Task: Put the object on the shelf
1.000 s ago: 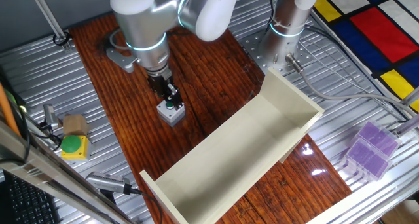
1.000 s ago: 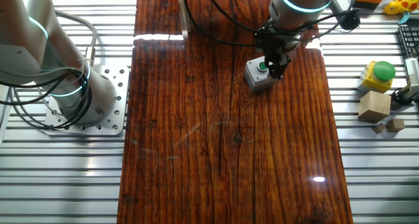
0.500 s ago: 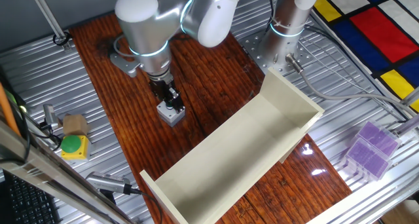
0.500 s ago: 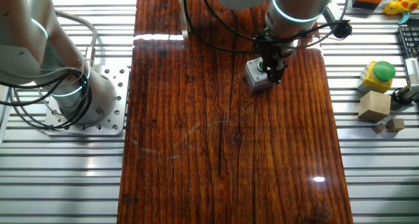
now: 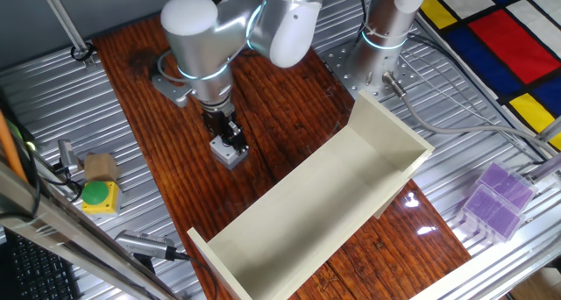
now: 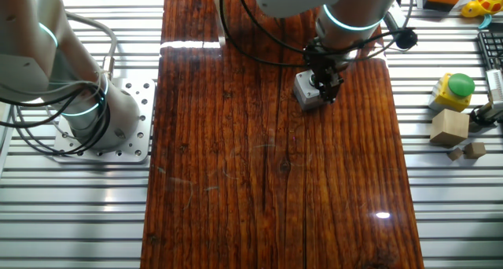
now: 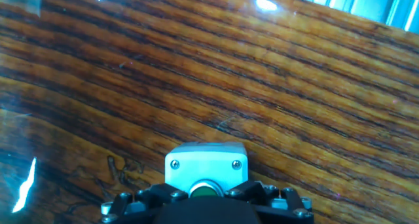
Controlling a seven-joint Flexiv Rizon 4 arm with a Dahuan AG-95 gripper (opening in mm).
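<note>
One grey box (image 5: pixel 228 153) under pincer (image 5: pixel 230 135), fingers astride green btn (grip state unclear).

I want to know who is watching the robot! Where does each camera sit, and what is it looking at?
One fixed view: high, angled down across the long cream-white shelf; the arm and gripper show.
The other fixed view: overhead above the brown wooden table; the arm's lower part shows.
Hand view: on the hand, looking down along the dark fingers.
All three see the small light-grey box with a green button.
</note>
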